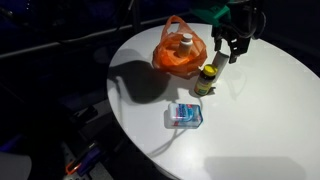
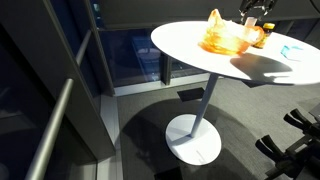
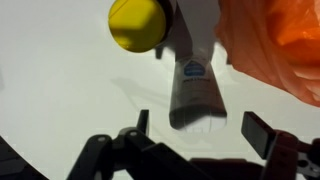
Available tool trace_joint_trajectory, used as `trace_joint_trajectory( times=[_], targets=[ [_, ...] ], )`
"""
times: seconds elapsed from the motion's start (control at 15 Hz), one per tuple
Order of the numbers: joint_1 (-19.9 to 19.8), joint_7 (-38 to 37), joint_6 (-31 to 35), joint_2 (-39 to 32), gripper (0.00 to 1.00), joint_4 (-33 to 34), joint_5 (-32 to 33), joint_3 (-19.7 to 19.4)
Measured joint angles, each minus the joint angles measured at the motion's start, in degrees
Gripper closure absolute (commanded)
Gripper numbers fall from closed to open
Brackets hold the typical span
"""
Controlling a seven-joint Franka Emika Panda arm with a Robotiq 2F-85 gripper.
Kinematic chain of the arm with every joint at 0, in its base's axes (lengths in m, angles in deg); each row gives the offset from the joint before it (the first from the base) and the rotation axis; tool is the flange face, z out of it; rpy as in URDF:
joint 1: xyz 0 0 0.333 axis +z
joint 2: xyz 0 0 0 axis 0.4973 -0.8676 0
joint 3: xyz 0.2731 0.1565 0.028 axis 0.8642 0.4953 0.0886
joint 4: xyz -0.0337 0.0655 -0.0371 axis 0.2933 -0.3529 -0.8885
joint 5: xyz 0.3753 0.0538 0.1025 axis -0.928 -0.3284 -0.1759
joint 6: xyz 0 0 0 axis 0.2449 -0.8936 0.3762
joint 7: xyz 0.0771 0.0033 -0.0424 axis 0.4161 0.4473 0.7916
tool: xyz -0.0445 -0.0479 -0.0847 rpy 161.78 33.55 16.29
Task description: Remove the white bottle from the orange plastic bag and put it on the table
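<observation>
Orange plastic bag [image 1: 172, 57] logged on white tabletop [image 1: 262, 112], white bottle [image 1: 186, 47] upright inside, cap showing at the mouth. Found pincer [image 1: 238, 52] above tabletop just beside bag, fingers [image 3: 258, 132] wide apart, gripping nothing. Noted yellow-lidded jar [image 1: 206, 80] and blue packet [image 1: 185, 115] nearby. Could not identify white cylinder [image 3: 195, 85] under pincer in wrist view, though it shows whole in the frame.

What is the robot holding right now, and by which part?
Nothing. The end effector hangs open above the table beside the orange bag, and the white bottle sits inside that bag.
</observation>
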Motion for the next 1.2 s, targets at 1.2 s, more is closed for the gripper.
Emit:
trace_joint_trajectory(
  times=[1.2],
  targets=[
    [-0.36,13.02,-22.18,15.53,0.0,-0.16,-4.94,4.24]
  ],
)
